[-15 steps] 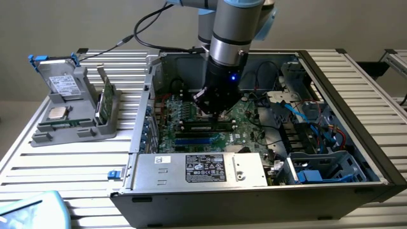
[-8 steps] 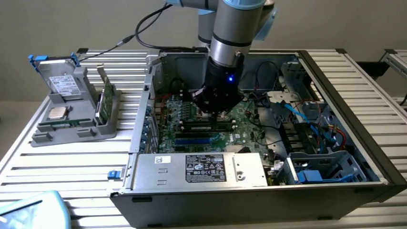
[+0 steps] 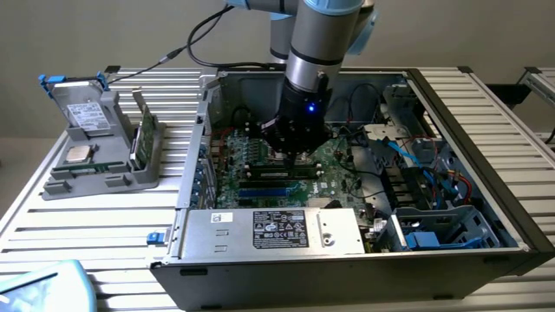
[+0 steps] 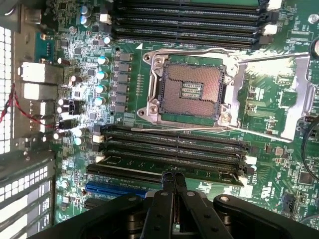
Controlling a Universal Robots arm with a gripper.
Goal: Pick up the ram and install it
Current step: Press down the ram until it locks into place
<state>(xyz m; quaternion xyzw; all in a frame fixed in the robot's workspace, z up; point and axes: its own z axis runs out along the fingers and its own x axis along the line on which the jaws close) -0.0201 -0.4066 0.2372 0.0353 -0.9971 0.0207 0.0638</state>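
My gripper [image 4: 173, 180], jaws together and holding nothing, presses on the ram [image 4: 169, 166] seated in its motherboard slot [image 4: 169, 174]; seating step underway, latch engagement needs verifying

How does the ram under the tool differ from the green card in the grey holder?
The ram sits slotted into the motherboard inside the case, right at the shut tool. The green card stands in the grey holder outside it. The ram is low and narrow; the green card is taller. Both are green boards.
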